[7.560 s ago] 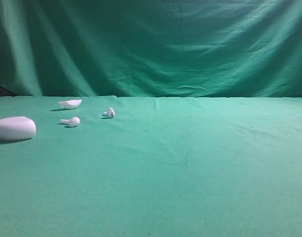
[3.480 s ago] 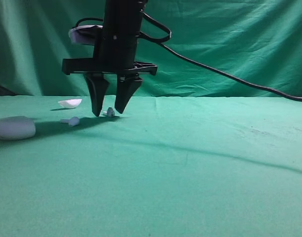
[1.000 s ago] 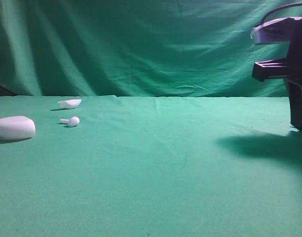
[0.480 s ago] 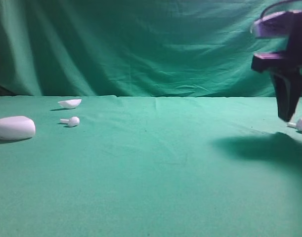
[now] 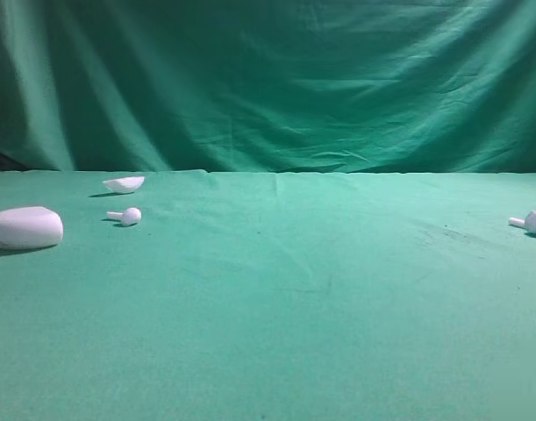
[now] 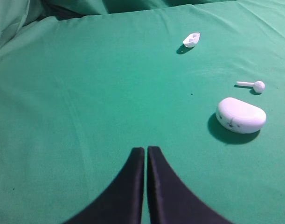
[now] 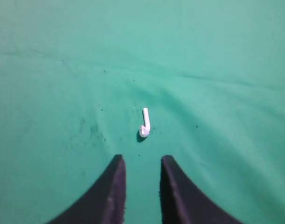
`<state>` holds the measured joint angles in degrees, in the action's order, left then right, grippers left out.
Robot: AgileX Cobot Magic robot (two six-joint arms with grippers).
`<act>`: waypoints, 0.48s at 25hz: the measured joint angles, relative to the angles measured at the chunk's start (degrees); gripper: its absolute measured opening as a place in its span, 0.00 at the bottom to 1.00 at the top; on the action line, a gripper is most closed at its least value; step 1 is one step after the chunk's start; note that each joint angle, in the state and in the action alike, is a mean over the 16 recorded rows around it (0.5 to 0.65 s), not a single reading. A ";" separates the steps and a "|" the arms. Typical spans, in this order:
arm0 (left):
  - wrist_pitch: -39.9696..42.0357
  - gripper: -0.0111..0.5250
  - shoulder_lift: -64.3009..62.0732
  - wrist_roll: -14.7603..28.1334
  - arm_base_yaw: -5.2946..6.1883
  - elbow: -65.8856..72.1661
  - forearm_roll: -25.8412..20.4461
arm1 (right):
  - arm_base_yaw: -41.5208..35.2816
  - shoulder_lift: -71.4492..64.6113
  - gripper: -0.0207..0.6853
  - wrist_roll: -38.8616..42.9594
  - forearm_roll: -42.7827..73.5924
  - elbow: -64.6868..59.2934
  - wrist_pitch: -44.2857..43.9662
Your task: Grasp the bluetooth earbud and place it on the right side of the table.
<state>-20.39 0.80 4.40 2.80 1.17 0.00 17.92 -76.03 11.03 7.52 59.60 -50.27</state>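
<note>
Green cloth drapes the back wall and covers the tabletop (image 5: 276,289). The bluetooth earbud (image 5: 532,223) lies alone at the far right edge of the high view, stem pointing left. The right claw (image 7: 141,184) has drawn back from it, out of the high view, with its fingers parted, gripping nothing. The left claw (image 6: 146,161) is clenched on nothing, tips touching. At far left sit the oval case (image 5: 25,228), a second earbud (image 5: 126,215) and a small white shell piece (image 5: 125,183).

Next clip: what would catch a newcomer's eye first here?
A lone bluetooth earbud lies on the green table at far right. At far left sit a white oval case, a twin earbud and a small white shell-like piece.
</note>
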 joint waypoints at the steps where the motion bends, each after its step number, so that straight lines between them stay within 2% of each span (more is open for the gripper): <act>1: 0.00 0.02 0.00 0.00 0.00 0.00 0.00 | 0.21 2.78 0.33 -0.18 -0.37 0.09 -1.03; 8: 0.00 0.02 0.00 0.00 0.00 0.00 -0.01 | 1.60 22.89 0.09 -2.92 -2.92 -0.37 -6.03; 12: 0.00 0.02 0.00 0.00 0.00 0.00 -0.01 | 1.94 33.58 0.03 -5.13 -4.56 -1.74 -7.22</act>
<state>-20.39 0.80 4.40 2.80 1.17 -0.01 19.87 -42.45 5.90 2.97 57.86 -57.49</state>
